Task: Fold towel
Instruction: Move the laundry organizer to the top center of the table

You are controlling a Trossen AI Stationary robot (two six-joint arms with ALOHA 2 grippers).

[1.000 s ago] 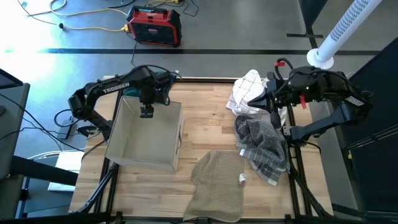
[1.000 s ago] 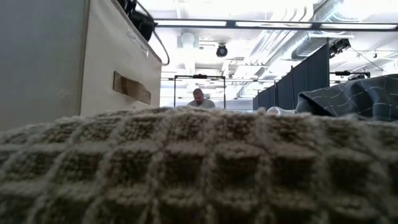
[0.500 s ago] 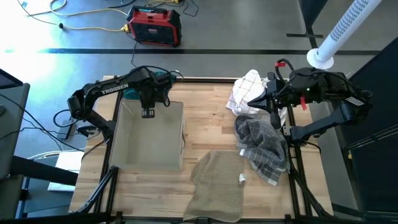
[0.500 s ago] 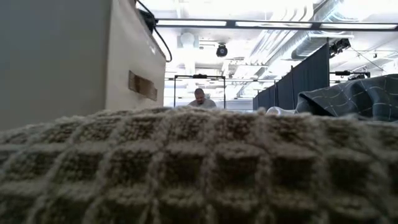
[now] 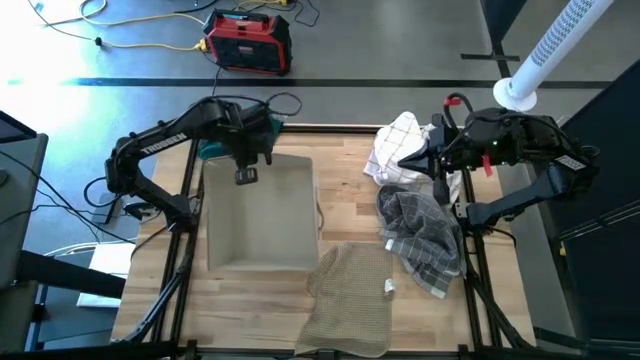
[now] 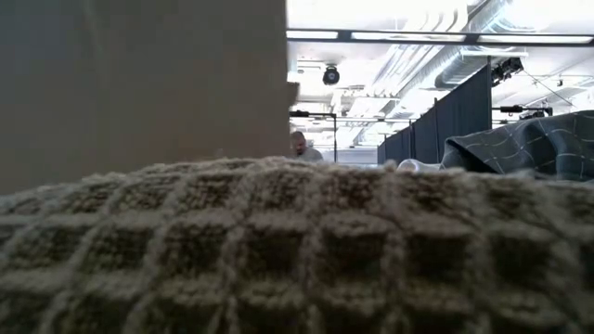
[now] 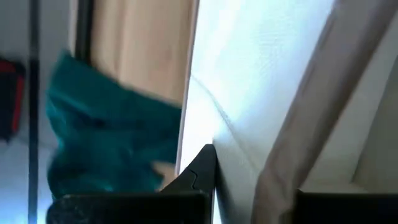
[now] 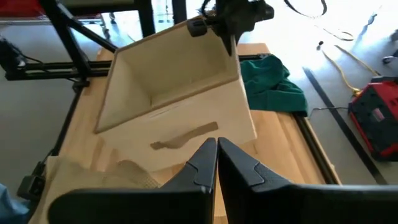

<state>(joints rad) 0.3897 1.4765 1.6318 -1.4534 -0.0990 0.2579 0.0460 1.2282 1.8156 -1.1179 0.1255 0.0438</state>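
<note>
From up here I see my left hand [image 5: 245, 176] clamped on the far wall of the beige fabric bin [image 5: 262, 215], which sits on the left half of the counter [image 5: 340, 210] with its open top facing up; in the left wrist view the bin's thin wall runs right between my dark fingers [image 7: 199, 171], so that hand is gripping the bin's rim. A teal cloth [image 5: 213, 148] lies bunched at the counter's far left edge, just behind the bin. The waffle-weave tan towel [image 5: 350, 295] lies rumpled at the near edge of the counter, just to the right of the bin's near corner, and it fills the bottom of the low view [image 6: 297, 250]. A grey plaid towel [image 5: 425, 235] is heaped beside it on the right, and a white checked cloth [image 5: 395, 148] sits farther back. My right hand [image 5: 408, 163] hovers over that white cloth, holding nothing, its fingers [image 8: 214, 163] pressed together in the right wrist view. A red box [image 5: 248, 40] stands on the floor beyond the counter.
</note>
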